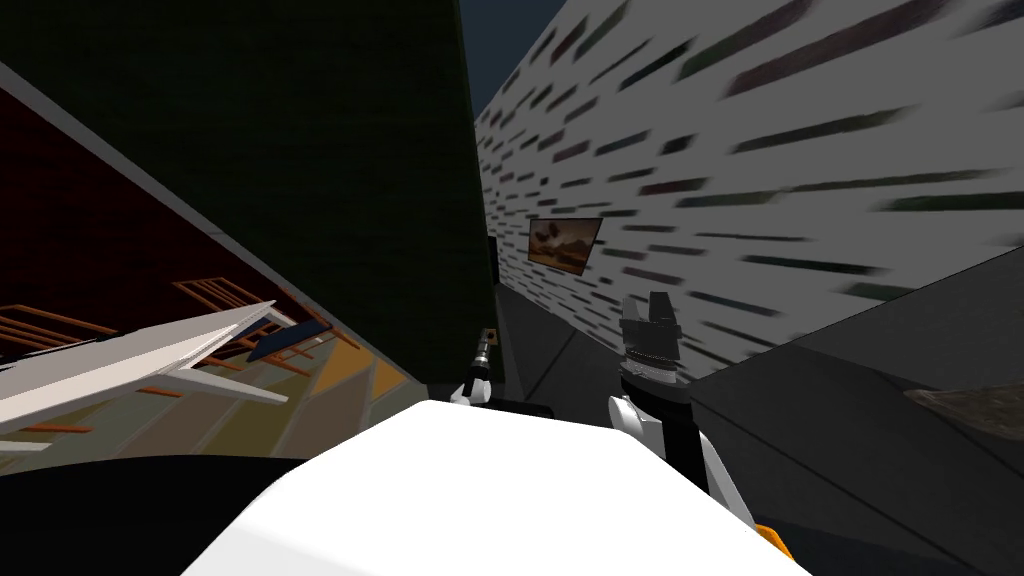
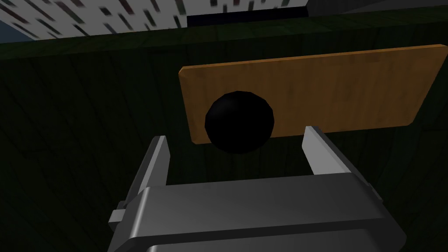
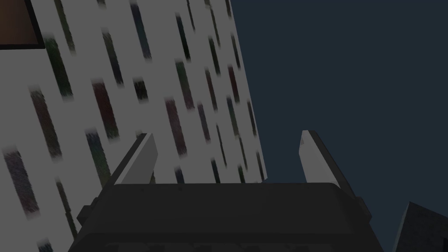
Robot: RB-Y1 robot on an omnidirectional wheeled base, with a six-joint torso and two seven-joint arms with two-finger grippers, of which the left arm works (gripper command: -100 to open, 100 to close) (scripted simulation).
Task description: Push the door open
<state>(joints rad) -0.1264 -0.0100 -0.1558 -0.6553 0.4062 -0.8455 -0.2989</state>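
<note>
now the left end effector is hovering wide open close to the dark green door, black knob sitting just ahead, between its fingers; right end effector is hanging open too.

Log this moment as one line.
left jaws open, facing black knob on orange plate, dark door | right jaws open, raised

The dark green door looks matt, with faint wood grain. Its orange-brown plate shows smooth grained wood, and the black knob is matt. The left gripper looks smooth, softly shiny grey.
</note>
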